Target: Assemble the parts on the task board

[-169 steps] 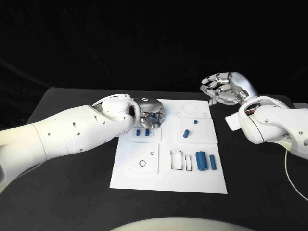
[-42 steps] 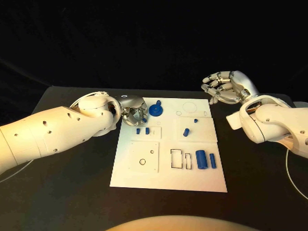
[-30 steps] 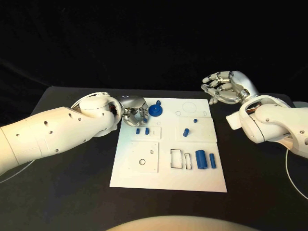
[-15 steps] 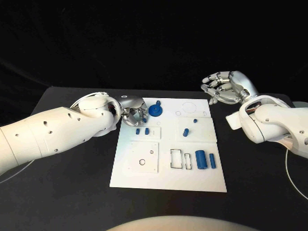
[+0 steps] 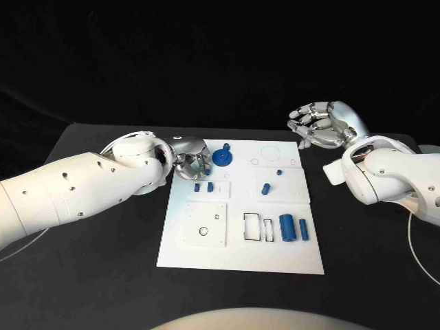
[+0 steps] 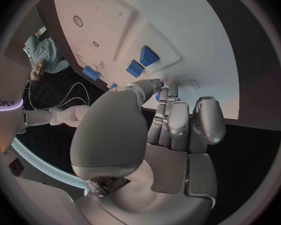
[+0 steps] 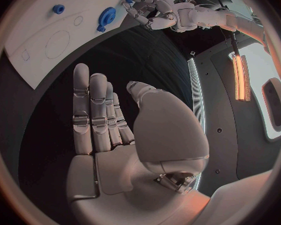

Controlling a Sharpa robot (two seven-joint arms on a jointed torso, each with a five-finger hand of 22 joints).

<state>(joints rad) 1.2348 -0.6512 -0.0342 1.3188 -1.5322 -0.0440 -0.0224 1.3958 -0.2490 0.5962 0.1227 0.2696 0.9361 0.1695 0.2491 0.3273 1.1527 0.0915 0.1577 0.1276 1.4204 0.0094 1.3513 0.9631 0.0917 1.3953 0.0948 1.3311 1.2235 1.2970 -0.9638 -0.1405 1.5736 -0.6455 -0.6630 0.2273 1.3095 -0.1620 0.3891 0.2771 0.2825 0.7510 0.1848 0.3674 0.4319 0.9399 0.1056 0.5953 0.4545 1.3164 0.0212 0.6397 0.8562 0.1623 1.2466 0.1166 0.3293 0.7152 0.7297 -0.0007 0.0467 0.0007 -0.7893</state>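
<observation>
The white task board (image 5: 195, 240) lies in the middle of the black table. A blue gear (image 5: 223, 159) stands near its far left corner, and it is also in the right wrist view (image 7: 106, 16). My left hand (image 5: 190, 162) sits just left of the gear with its fingers bent toward it and a small blue piece held at their tips. In the left wrist view the left hand's fingers (image 6: 178, 122) reach over the board edge near two small blue parts (image 6: 142, 62). My right hand (image 5: 319, 126) hovers part open beyond the board's far right corner, its fingers (image 7: 93, 115) bent.
Two small blue pieces (image 5: 203, 186) lie just in front of the left hand. Short blue pegs (image 5: 267, 189) lie mid-board. Two blue cylinders (image 5: 292, 229) lie beside rectangular outlines (image 5: 251, 228) near the board's right front. Black table surrounds the board.
Since the oldest frame my left hand has drawn back to the left, uncovering the blue gear on the board. Over the last second nothing has visibly moved. The right hand stayed put.
</observation>
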